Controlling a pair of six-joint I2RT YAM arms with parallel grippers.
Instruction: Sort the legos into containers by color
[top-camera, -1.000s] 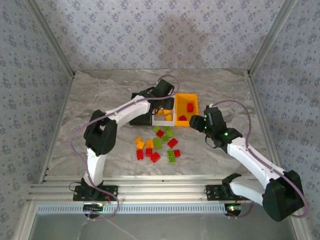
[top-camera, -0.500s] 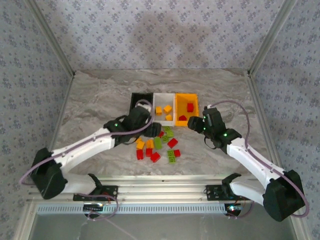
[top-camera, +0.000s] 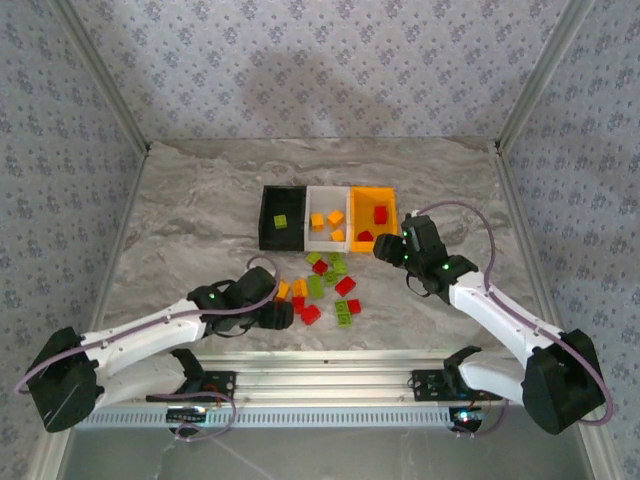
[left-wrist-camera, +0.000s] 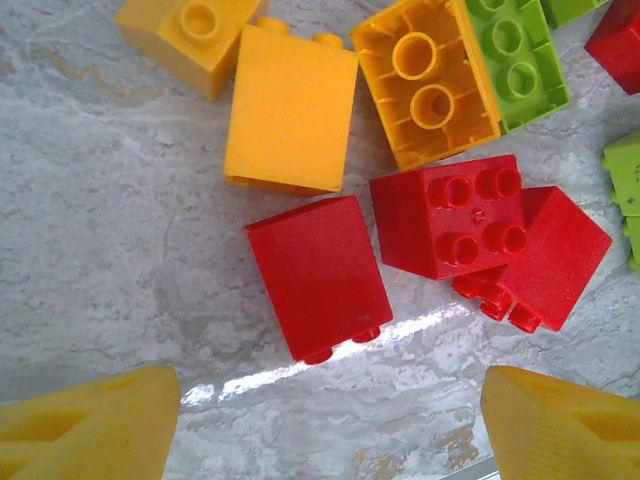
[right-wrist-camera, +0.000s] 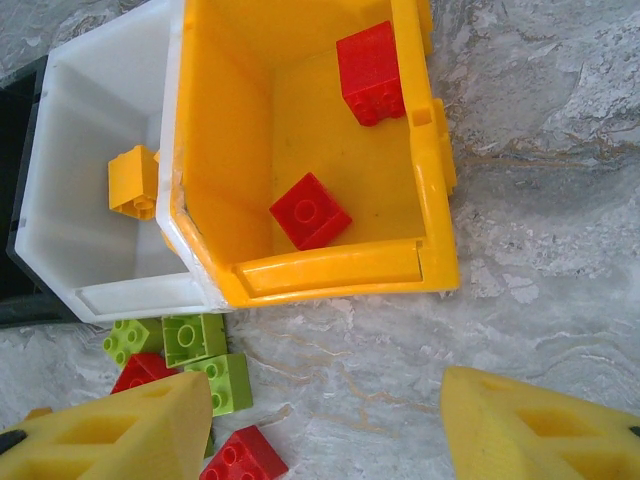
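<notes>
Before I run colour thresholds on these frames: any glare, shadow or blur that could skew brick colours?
Left wrist view: a glare streak on the marble table below the nearest red brick; bricks sharp, the yellow fingers soft. Right wrist view: the orange bin evenly lit, no hot spots on its red bricks. Top external view: diffuse light, faint shadow on the back wall.

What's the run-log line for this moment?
left claw open over red legos | right claw open by orange bin holding two red | black bin: one green | white bin: three yellow
</notes>
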